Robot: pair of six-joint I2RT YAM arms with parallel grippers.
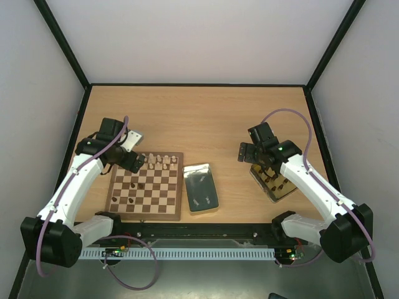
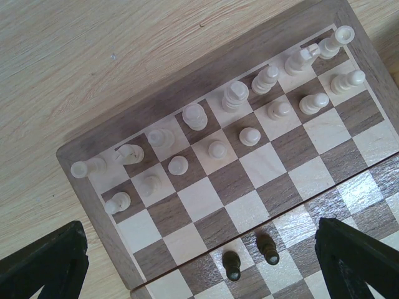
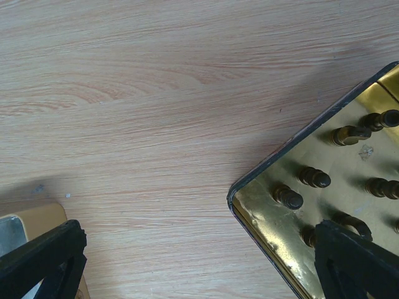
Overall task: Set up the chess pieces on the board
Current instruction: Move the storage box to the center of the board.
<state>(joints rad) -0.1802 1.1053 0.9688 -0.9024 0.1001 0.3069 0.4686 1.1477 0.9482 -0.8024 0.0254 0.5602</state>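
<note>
The board (image 1: 143, 215) lies at the near left and fills the left wrist view (image 2: 199, 199). Cream chess pieces (image 1: 159, 162) stand on its two far rows, as the left wrist view (image 2: 194, 116) shows. Two dark pawns (image 2: 232, 265) stand near the board's middle fold. My left gripper (image 1: 134, 163) hovers over the board's far left part, open and empty (image 2: 199, 274). My right gripper (image 1: 250, 156) is open and empty (image 3: 199, 274) above bare table, beside the corner of the gold tin (image 3: 265, 208). The tin holds several dark pieces (image 3: 287, 197).
A silver tin (image 1: 201, 187) with two cream pieces (image 1: 196, 202) lies right of the board; its corner shows in the right wrist view (image 3: 37, 218). The gold tin (image 1: 274, 184) lies at the near right. Black frame posts and white walls bound the wooden table (image 1: 199, 118).
</note>
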